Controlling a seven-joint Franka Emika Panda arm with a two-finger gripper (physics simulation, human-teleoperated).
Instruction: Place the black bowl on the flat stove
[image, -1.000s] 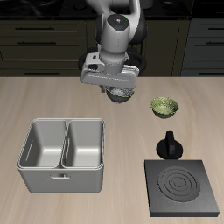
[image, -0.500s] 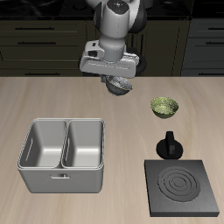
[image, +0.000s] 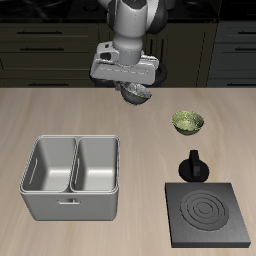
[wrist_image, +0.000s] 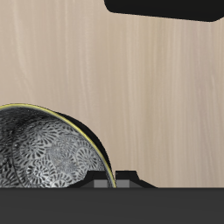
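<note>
The black bowl hangs tilted in the air above the back of the table, and my gripper is shut on its rim. Up close in the wrist view, the bowl shows a grey-white speckled inside and a thin yellowish rim, with wooden tabletop well below it. The flat stove lies near the table's front edge, a black slab with grey burner rings. Its black knob stands at its far edge. The stove is far from the bowl and nothing rests on it.
A green-yellow patterned bowl sits on the table between the gripper and the stove. A grey two-compartment metal tray stands toward the front, beside the stove. A black shape at the wrist view's edge cannot be identified.
The gripper has risen with the black bowl held in it, lifting it farther off the table. Most of the rise came in the first half second.
</note>
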